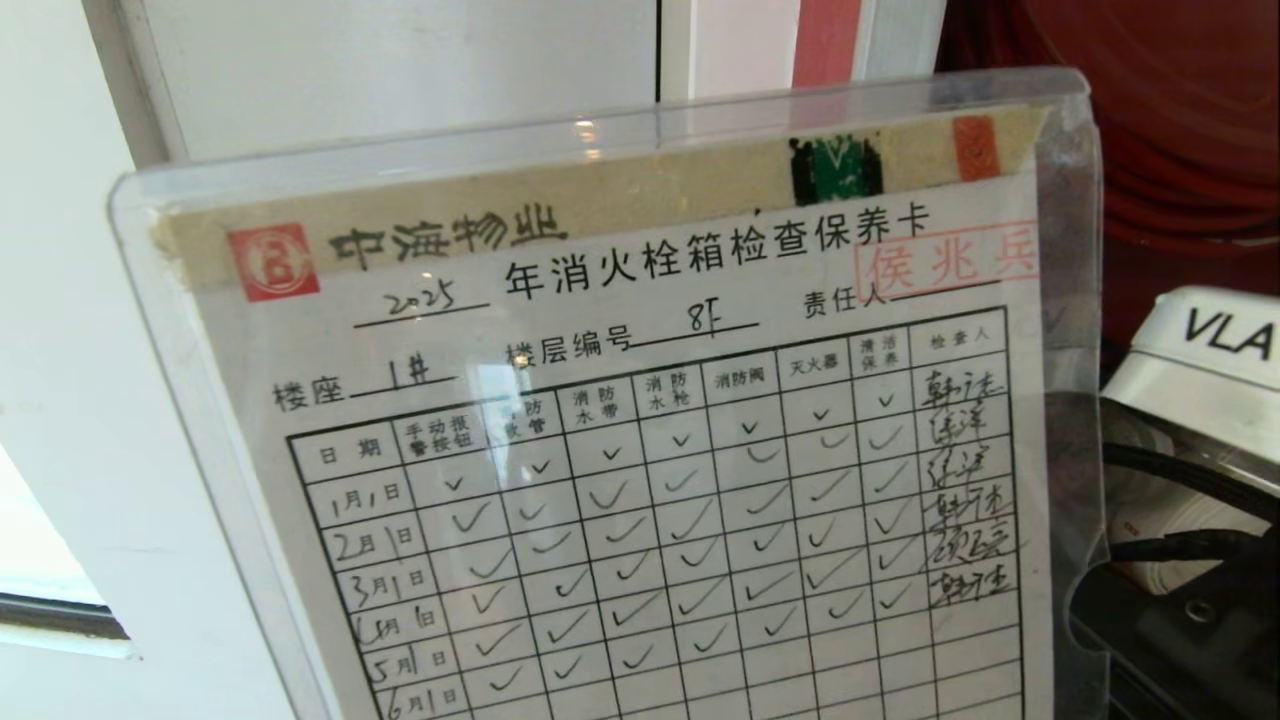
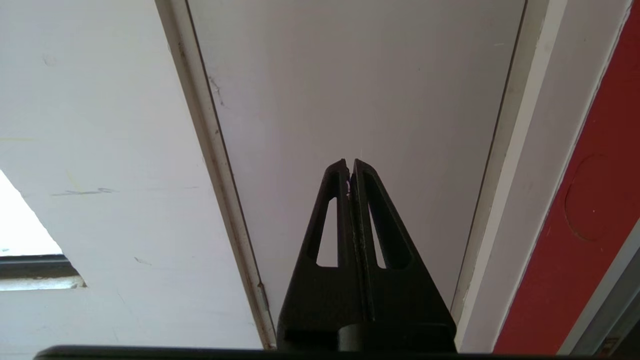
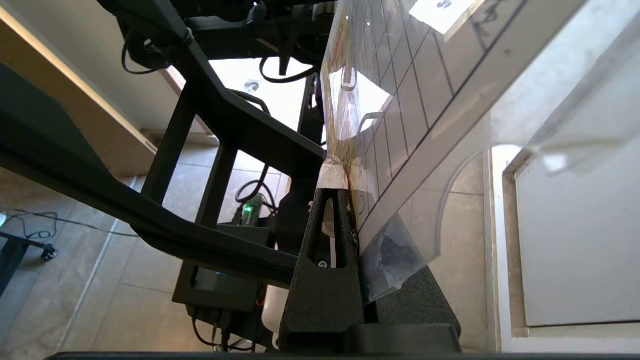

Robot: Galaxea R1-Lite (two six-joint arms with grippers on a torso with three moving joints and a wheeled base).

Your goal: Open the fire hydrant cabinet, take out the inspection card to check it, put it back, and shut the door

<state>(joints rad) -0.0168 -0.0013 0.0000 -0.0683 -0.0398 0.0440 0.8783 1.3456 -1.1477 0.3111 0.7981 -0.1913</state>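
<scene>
The inspection card point(image 1: 640, 450), a white ticked form in a clear plastic sleeve, is held up close in front of the head view and fills most of it. In the right wrist view my right gripper point(image 3: 350, 192) is shut on the lower edge of the card point(image 3: 415, 100), with the sleeve pinched between its black fingers. Behind the card at the right shows the red inside of the fire hydrant cabinet point(image 1: 1180, 130). My left gripper point(image 2: 350, 162) is shut and empty, parked and pointing at a grey-white panel. The door is in view.
A grey-white panel door point(image 1: 400, 70) and white wall stand behind the card at the left. My right arm's white wrist and cables point(image 1: 1200, 400) sit at the card's right edge. My own black frame point(image 3: 200, 150) and tiled floor point(image 3: 60, 300) show below the right gripper.
</scene>
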